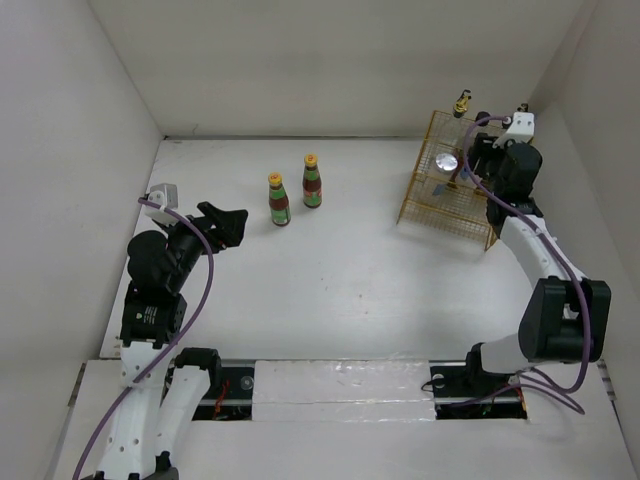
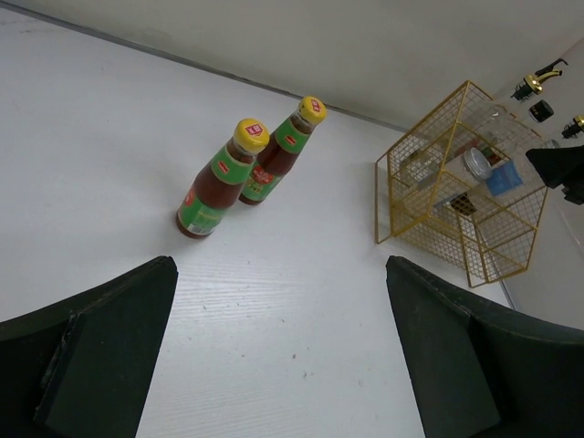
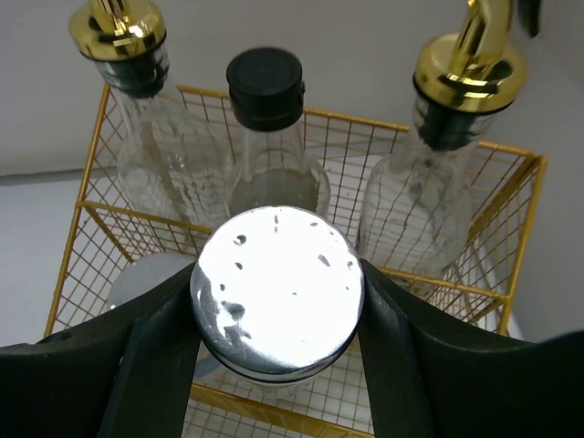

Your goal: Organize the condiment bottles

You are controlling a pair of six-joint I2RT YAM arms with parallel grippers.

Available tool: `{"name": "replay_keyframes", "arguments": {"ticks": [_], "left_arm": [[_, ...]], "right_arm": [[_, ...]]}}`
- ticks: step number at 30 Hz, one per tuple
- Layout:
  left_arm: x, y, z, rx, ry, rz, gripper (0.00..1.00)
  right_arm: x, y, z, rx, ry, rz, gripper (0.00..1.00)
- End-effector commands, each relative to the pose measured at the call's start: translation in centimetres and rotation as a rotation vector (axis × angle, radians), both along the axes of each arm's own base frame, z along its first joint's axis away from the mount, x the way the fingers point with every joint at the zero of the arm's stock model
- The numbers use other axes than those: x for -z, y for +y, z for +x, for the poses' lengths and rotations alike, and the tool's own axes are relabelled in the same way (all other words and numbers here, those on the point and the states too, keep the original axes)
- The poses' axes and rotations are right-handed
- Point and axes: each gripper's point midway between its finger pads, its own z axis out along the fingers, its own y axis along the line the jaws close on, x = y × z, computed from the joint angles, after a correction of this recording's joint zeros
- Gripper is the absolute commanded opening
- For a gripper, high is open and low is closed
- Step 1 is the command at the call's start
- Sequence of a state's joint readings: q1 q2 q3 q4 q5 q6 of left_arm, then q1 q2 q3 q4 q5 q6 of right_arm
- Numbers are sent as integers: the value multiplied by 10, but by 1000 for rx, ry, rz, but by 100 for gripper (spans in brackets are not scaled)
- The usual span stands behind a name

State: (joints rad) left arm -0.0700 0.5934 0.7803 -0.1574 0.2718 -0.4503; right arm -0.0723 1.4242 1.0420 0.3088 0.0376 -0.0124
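Two red-sauce bottles with green necks and yellow caps stand side by side on the table, also in the left wrist view. My left gripper is open and empty, short of them. My right gripper is shut on a silver-lidded shaker at the front of the yellow wire rack. Behind it stand two gold-capped glass bottles and a black-capped one. Another shaker is partly hidden at left.
The rack stands at the table's back right, close to the right wall. White walls enclose the table on three sides. The right arm's elbow hangs over the right front of the table.
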Motion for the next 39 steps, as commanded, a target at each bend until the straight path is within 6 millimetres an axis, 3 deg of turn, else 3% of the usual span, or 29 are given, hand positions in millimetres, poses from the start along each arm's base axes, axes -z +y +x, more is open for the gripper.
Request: {"name": "replay_keyframes", "arguments": {"ticks": [1, 4, 5, 6, 9, 13, 18, 20, 25, 27, 29, 30, 32, 33, 36, 38, 39], "left_arm": [[-13, -1, 2, 10, -56, 0, 95], [-13, -1, 2, 10, -56, 0, 95], [-13, -1, 2, 10, -56, 0, 95], [-13, -1, 2, 10, -56, 0, 95], [-13, -1, 2, 10, -56, 0, 95], [-13, -1, 2, 10, -56, 0, 95], [-9, -1, 3, 10, -47, 1, 96], [-11, -1, 1, 10, -56, 0, 96], [-11, -1, 1, 10, -56, 0, 96], [-11, -1, 1, 10, -56, 0, 96], [-16, 1, 1, -1, -65, 1, 97], [-16, 1, 1, -1, -65, 1, 97], [-13, 1, 1, -1, -56, 1, 97], [-13, 1, 1, -1, -56, 1, 97], [-13, 1, 1, -1, -56, 1, 97], [-13, 1, 1, -1, -56, 1, 92], [-13, 1, 1, -1, -56, 1, 87]], "right_arm": [[-49, 5, 7, -32, -181, 23, 22], [-27, 2, 13, -21, -135, 27, 23], [-10, 0, 14, -8, -102, 30, 25], [-13, 1, 14, -8, -113, 41, 26], [17, 2, 22, -18, -42, 48, 32], [42, 3, 26, -14, 20, 77, 39], [50, -3, 25, 23, 61, 86, 45], [52, -2, 25, 26, 77, 107, 53], [38, -7, 15, 65, 55, 112, 72], [14, -7, 9, 62, 10, 110, 79], [0, -7, 2, 61, -16, 109, 80], [-19, -4, -1, 48, -55, 108, 80], [-29, 1, -7, 21, -71, 108, 82], [-45, 3, -11, 10, -106, 106, 83], [-65, 17, -21, -31, -148, 105, 79], [-75, 44, -25, -116, -176, 91, 47], [-75, 76, -26, -194, -173, 86, 24]]}}
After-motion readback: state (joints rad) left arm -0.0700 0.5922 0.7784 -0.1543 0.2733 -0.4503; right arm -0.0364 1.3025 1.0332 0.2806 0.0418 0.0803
